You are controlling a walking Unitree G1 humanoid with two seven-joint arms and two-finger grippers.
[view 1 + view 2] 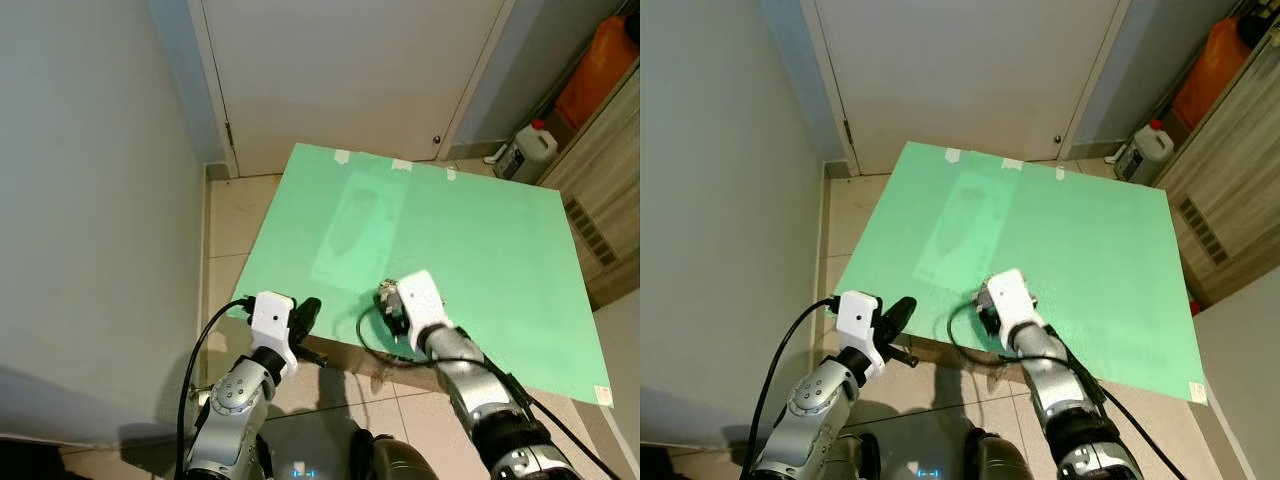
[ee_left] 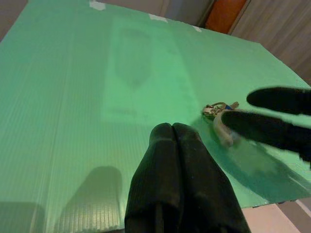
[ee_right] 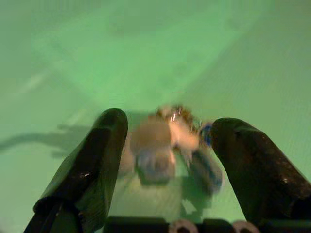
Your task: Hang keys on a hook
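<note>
A small bunch of keys (image 3: 167,141) with a blue tag lies near the front edge of the green tabletop (image 1: 470,230). My right gripper (image 3: 170,124) is open and low over the table, one black finger on each side of the keys, which look blurred. In the left wrist view, the keys (image 2: 218,108) sit just at the right gripper's fingertips (image 2: 250,97). From the head, the right wrist (image 1: 418,300) covers most of them. My left gripper (image 1: 308,310) is shut and empty, hovering at the table's front left corner.
A white door (image 1: 350,70) stands behind the table and a grey wall (image 1: 90,200) runs along the left. A white jug (image 1: 527,150) and an orange container (image 1: 600,65) sit at the back right beside a wooden cabinet (image 1: 600,210). Tiled floor shows below the table.
</note>
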